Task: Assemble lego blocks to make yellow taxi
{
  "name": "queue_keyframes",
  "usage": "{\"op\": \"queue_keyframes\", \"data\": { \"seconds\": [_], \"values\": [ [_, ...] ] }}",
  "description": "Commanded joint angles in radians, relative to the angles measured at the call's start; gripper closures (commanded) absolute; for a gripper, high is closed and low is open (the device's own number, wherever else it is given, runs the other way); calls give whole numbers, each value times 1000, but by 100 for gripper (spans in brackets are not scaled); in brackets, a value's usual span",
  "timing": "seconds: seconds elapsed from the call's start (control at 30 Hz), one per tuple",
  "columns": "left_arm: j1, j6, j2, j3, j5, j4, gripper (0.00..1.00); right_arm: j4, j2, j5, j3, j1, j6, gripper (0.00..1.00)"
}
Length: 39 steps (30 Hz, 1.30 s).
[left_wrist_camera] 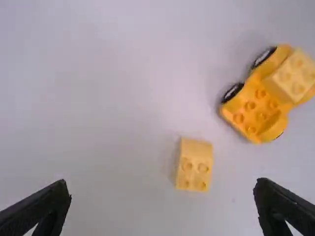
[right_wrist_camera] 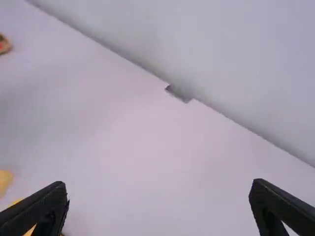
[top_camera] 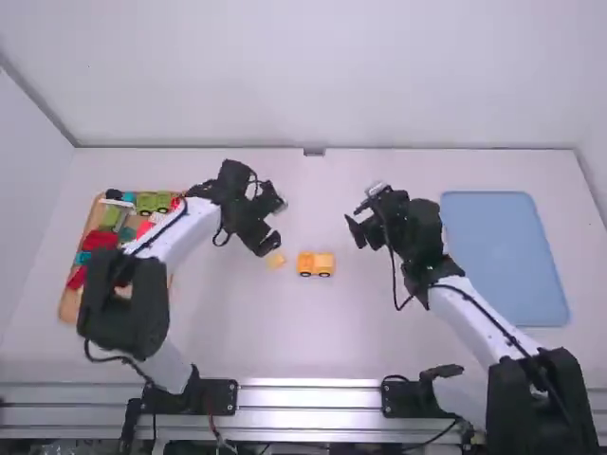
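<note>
Nearest the camera in the left wrist view, the left gripper (top_camera: 275,226) holds its fingers wide apart, with nothing between them. The loose yellow block (left_wrist_camera: 194,164), four studs beside a smooth end, lies on the table just beyond that gap. Near it stands the orange-yellow car base (left_wrist_camera: 250,112) on black wheels, a paler yellow block (left_wrist_camera: 294,76) on one end. Past the car, the right gripper (top_camera: 358,220) is also spread and empty. Farther out, the left arm (top_camera: 180,232) crosses the wooden tray (top_camera: 66,308), hiding some of its red and green pieces; the blue mat (top_camera: 503,256) lies beside the right arm (top_camera: 474,308).
</note>
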Motion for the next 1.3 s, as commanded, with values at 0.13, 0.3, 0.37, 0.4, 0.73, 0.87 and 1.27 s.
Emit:
{"op": "queue_keyframes", "data": {
  "seconds": [0.13, 0.3, 0.37, 0.4, 0.73, 0.87, 1.27],
  "values": [
    [-63, 100, 116, 11, -95, -3, 0, 76, -91, 2, -105, -53, 47, 2],
    [-113, 71, 124, -63, -169, 79, 5, 78, -105, 2, -112, -56, 47, 2],
    [-128, 45, 124, -83, -168, 103, 10, 78, -105, 2, -112, -58, 46, 2],
    [-131, 27, 124, -91, -171, 110, 16, 78, -105, 3, -112, -58, 47, 2],
    [-125, -40, 158, -100, -227, 106, 27, 74, -105, 3, -112, -44, 47, 2],
    [-123, -38, 174, -100, -222, 117, 33, 76, -105, 3, -112, -29, 45, 2],
    [-133, -40, 180, -104, -208, 130, 43, 75, -105, 3, -112, -30, 43, 2]
  ]
}}
